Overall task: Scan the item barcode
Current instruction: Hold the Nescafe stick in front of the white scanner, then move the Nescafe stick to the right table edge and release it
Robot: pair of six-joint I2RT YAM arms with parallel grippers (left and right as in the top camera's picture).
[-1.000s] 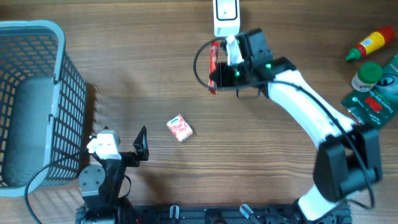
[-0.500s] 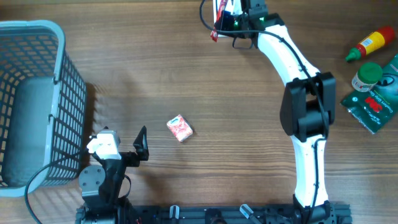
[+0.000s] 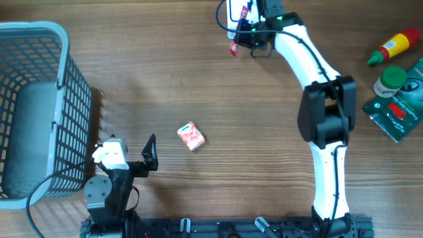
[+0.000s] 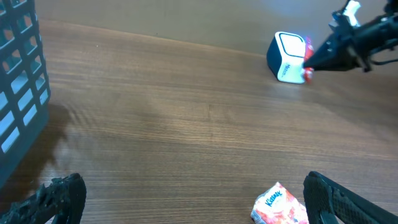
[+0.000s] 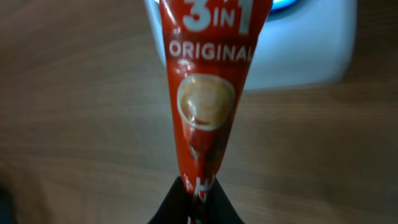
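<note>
A red "3 in 1 Original" coffee sachet (image 5: 205, 93) hangs from my right gripper (image 5: 198, 193), which is shut on its lower end. The sachet's upper part lies over the white scanner (image 5: 305, 56), whose blue light glows at the top. From overhead, the right gripper (image 3: 250, 32) is at the table's far edge beside the scanner (image 3: 235, 12), with the sachet (image 3: 232, 49) poking out to the left. No barcode is visible on the sachet. My left gripper (image 4: 193, 199) rests open near the table's front, nothing between its fingers (image 4: 59, 199).
A pink Kleenex tissue pack (image 3: 191, 137) lies just right of the left gripper (image 3: 142, 158). A blue-grey basket (image 3: 39, 106) stands at the left edge. At the far right are a red and yellow bottle (image 3: 394, 46), a green-lidded jar (image 3: 390, 80) and a green packet (image 3: 400, 109).
The right arm carried the sachet from mid-table to the scanner at the far edge, then shifted it slightly back toward me. The left arm stayed still.
</note>
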